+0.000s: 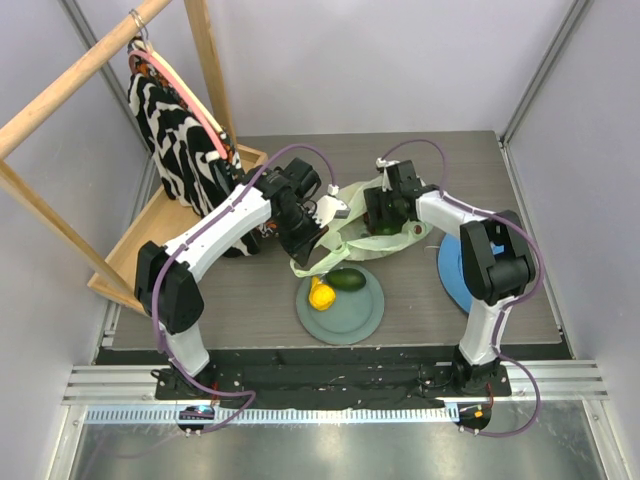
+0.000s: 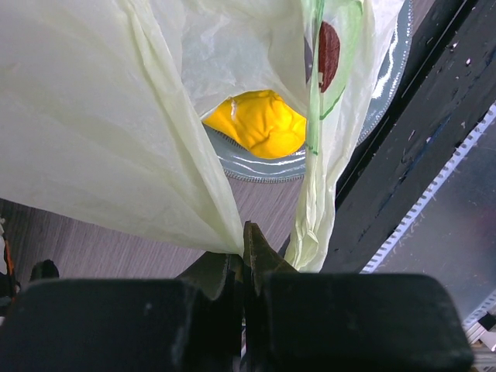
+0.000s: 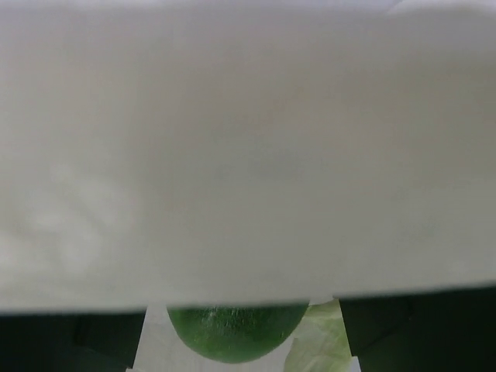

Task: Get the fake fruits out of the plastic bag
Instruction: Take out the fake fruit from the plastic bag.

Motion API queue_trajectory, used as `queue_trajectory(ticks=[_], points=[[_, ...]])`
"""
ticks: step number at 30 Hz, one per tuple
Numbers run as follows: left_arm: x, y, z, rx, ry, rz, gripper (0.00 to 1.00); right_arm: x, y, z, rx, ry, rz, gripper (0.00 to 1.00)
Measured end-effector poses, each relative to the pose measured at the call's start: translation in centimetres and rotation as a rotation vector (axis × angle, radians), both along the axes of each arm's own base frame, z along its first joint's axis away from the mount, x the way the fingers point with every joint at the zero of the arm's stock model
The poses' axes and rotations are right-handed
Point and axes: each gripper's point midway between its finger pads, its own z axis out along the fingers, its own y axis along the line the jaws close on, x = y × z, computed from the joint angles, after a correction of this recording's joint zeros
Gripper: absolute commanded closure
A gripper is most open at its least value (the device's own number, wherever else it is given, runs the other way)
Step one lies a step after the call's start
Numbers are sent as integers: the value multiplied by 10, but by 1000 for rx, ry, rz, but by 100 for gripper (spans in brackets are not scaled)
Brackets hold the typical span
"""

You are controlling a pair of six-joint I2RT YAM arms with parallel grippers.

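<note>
Translucent pale yellow-green plastic bag point(image 2: 93, 116): mid-surface, film pinched in closed left gripper point(image 2: 246, 242) jaws. Right gripper point(image 1: 385, 212) jaws parted around green round plastic fruit point(image 3: 236, 333), untouched. Yellow-orange plastic fruit point(image 1: 321, 295): on grey round plate point(image 1: 355, 315).

Grey plate point(image 1: 358, 315) sits at 6 o'clock on the table. On it, a yellow fruit point(image 1: 320, 295) lies at 9 o'clock and a dark green fruit point(image 1: 348, 279) at 12. The two are just beside each other.

The plastic bag point(image 1: 352, 240) is bunched just past the plate's 12 o'clock rim. The left gripper point(image 1: 312, 238) is at its 9 o'clock edge and the right gripper point(image 1: 385, 222) is in its top.

Blue plate point(image 1: 452, 272) at 3 o'clock. Wooden rack point(image 1: 150, 235) with a zebra-striped cloth point(image 1: 175, 150) at 10.
</note>
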Motion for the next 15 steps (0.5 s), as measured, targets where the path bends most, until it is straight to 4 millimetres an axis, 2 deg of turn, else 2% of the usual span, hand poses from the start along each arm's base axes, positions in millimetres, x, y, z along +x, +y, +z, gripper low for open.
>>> queue_trajectory(ticks=[2,3,6,7,12,15], points=[[0,0,0,1,0,0,100,-2,-3,2,-11,3,-7,25],[0,0,0,1,0,0,100,-3,-4,3,-15,6,-7,41],[2,-1,0,0,-1,0,100,-9,-5,6,-19,3,7,56],[3,-2,0,-1,-2,1,100,-12,-7,6,-23,2,12,63],[6,-4,-3,3,3,1,100,-22,0,10,-8,18,107,74],[6,-5,-6,7,7,2,100,-26,7,34,20,-6,171,77]])
